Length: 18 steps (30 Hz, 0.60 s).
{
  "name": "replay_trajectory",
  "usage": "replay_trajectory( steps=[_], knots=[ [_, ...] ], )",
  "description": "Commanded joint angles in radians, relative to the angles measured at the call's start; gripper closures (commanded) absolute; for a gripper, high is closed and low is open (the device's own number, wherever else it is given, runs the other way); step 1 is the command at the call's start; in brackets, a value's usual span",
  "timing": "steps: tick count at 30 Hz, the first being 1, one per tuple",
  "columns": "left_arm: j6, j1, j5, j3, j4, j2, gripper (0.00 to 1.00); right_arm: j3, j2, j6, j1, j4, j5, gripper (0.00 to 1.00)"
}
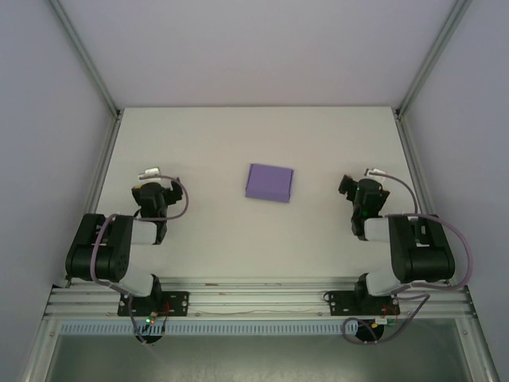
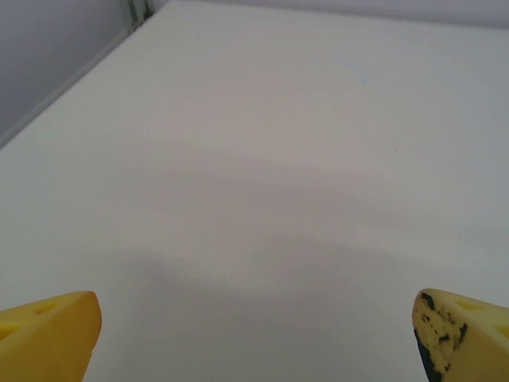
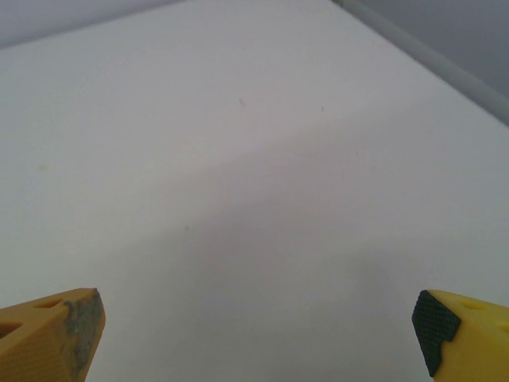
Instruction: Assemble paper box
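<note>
Paper box (image 1: 270,183) lies flat mid-surface (image 1: 207,143), likely so both arms can reach it; left pincer (image 2: 256,334) and right pincer (image 3: 258,334) are spread, empty.

Pale walls (image 1: 262,48) enclose a white table (image 1: 207,143).

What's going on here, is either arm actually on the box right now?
Neither arm is on it. The paper box lies near the middle of the table, between the two arms and apart from both. It looks like a small flat closed rectangle, not an open sheet. The left claw and the right claw are both open wide, with bare table between their fingers. Both arms sit folded close to their bases.
</note>
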<state>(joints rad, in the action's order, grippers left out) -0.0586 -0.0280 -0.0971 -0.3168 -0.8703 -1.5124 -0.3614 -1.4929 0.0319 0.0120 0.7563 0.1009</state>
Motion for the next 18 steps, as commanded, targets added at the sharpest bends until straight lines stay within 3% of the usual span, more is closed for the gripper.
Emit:
replay_trajectory(
  steps=[1, 2, 4, 6, 8, 18],
  knots=[
    [0.016, -0.006, 0.017, 0.012, -0.184, -0.008, 0.0, -0.029, -0.023, 0.001, -0.005, 0.102, -0.002, 0.0],
    [0.019, -0.007, 0.02, 0.025, -0.224, -0.021, 0.0, -0.023, -0.01, 0.0, -0.005, 0.091, 0.001, 0.0],
    [0.008, -0.006, 0.018, -0.007, -0.102, 0.013, 0.0, -0.028, -0.005, 0.0, -0.005, 0.08, 0.003, 0.0],
    [0.021, -0.003, 0.014, 0.011, -0.182, -0.011, 0.0, -0.028, -0.009, 0.001, -0.005, 0.08, 0.003, 0.0],
    [0.015, -0.001, 0.016, -0.005, -0.114, 0.007, 0.0, -0.028, -0.007, 0.001, -0.005, 0.078, 0.002, 0.0],
    [0.027, 0.006, 0.004, -0.004, -0.131, -0.001, 0.0, -0.027, -0.007, 0.0, -0.004, 0.077, 0.003, 0.0]
  ],
)
